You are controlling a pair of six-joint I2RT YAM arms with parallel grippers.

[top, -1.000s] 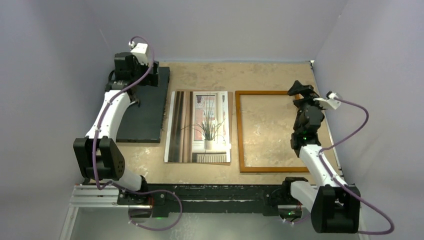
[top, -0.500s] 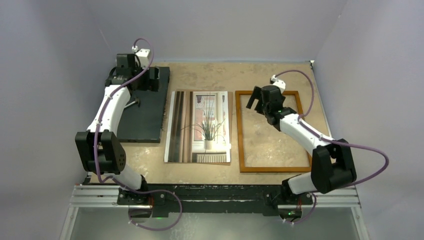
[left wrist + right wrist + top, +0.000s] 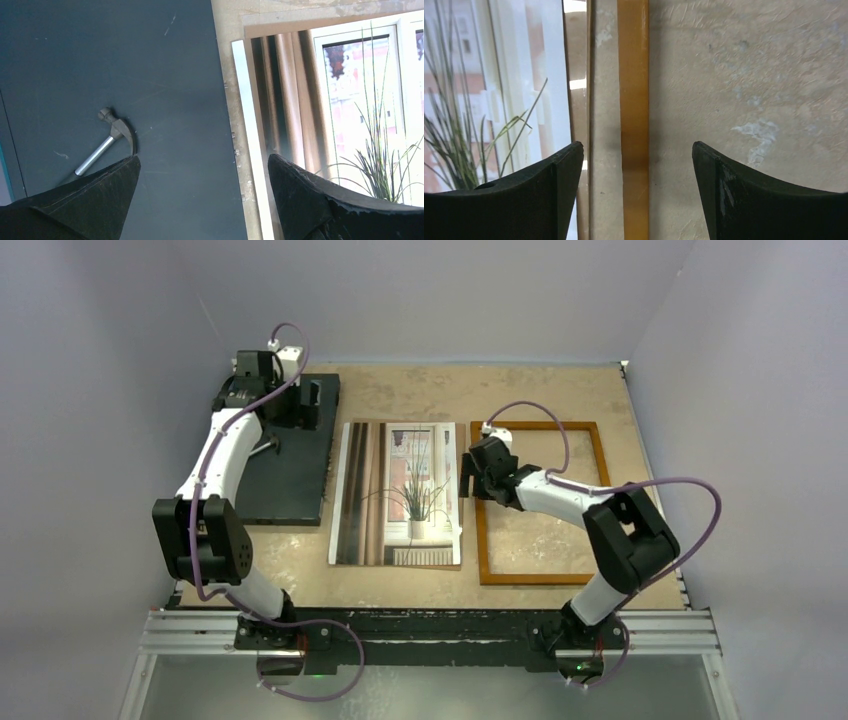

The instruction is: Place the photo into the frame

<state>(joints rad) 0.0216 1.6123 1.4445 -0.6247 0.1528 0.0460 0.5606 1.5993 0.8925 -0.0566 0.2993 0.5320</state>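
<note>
Right fingers (image 3: 539, 200) stand wide, straddling one rail of the frame (image 3: 634, 100); you're likely lining up on that rail. The photo (image 3: 499, 75) lies flat on the worktop (image 3: 749, 75), just beside the frame. Left fingers (image 3: 75, 200) gape wide above the mat (image 3: 150, 75).

table (image 3: 520, 390) | dark mat (image 3: 290, 470) left | photo (image 3: 400, 490) middle | frame (image 3: 545, 579) right

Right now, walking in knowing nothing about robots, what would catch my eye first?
The bright photo of a spiky plant at a window lies flat mid-table, with the empty orange-brown frame just right of it. The right gripper hangs open over the frame's left rail; a small hammer lies on the dark mat at left.
</note>
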